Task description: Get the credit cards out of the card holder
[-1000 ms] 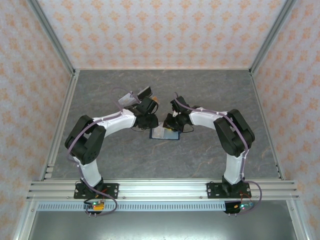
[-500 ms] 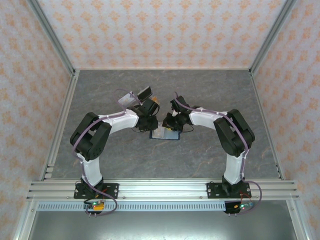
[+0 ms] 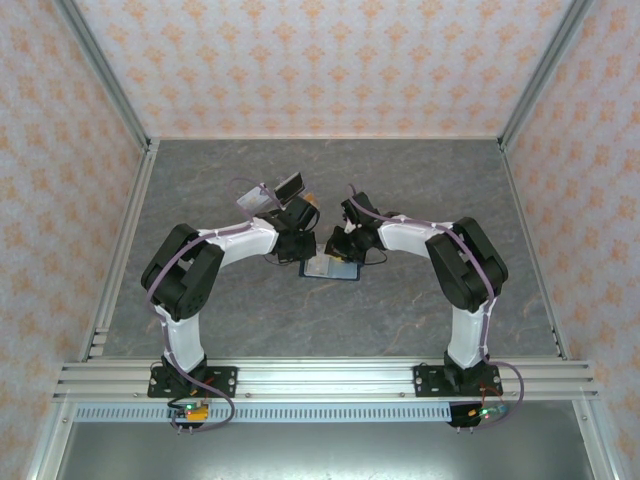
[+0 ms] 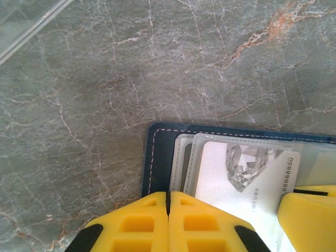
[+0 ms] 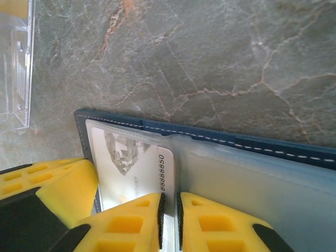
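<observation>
I saw the navy folding card holder (image 4: 157, 157) holding a white diamond-printed plastic card (image 4: 247, 173). The left claw (image 4: 168, 220) was together, the right claw (image 5: 169, 220) was closing on that card, and the arms had barely moved.

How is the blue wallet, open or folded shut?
Open. The card holder lies spread flat, its clear inner pockets facing up, with a white card tucked inside one.

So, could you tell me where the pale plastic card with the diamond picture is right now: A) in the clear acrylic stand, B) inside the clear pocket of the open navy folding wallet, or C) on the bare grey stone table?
B: the pale card sits within the open navy wallet, its top edge under the clear pocket.
</observation>
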Controlling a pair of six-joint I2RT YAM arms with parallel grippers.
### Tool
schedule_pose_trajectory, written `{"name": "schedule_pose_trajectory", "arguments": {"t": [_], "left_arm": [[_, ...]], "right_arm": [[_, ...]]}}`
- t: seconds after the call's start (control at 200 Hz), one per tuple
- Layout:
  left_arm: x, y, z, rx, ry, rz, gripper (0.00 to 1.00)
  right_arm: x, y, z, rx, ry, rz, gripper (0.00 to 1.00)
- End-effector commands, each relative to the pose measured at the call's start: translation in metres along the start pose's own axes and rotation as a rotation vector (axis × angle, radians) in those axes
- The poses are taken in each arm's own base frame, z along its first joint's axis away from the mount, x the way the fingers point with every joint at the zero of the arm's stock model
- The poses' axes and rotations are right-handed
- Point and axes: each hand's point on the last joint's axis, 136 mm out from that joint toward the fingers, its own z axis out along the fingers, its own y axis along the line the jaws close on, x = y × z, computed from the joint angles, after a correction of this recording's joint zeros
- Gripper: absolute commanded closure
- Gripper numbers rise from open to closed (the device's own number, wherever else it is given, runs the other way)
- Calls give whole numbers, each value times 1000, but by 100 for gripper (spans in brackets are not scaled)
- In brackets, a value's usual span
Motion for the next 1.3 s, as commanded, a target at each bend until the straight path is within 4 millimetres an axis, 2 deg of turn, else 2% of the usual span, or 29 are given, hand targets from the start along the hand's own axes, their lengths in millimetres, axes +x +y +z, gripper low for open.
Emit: {"name": "schedule_pose_trajectory", "arguments": {"t": [0.0, 0.225, 0.24, 0.3, 0.435, 0.581, 0.866, 1.066, 1.081, 1.106, 1.296], "left_arm": [[9, 7, 8, -36, 38, -3, 95], [13, 0, 9, 6, 57, 5, 100], [17, 5, 17, -10, 76, 5, 100], [18, 5, 18, -15, 79, 6, 100], [15, 10, 15, -43, 61, 5, 100], [12, 16, 13, -76, 47, 6, 100], [10, 15, 11, -76, 41, 11, 100], [5, 11, 7, -71, 35, 24, 100], [4, 10, 7, -70, 34, 24, 100], [-3, 3, -5, -47, 8, 28, 99], [-19, -13, -30, 7, -48, 36, 95]], "right_arm": [[-1, 9, 5, -72, 15, 3, 84], [-3, 19, 3, -154, 10, 5, 85], [-3, 19, 3, -153, 9, 7, 85], [-4, 17, 2, -149, 5, 8, 88], [-6, 9, -2, -122, -20, 16, 96], [-11, -3, -11, -91, -56, 20, 100], [-14, -13, -24, -82, -93, 22, 100], [-16, -27, -32, -31, -124, 18, 100], [-16, -28, -33, -26, -125, 15, 100], [-16, -29, -34, -20, -128, 9, 100], [-12, -32, -43, -7, -137, -30, 100]]}}
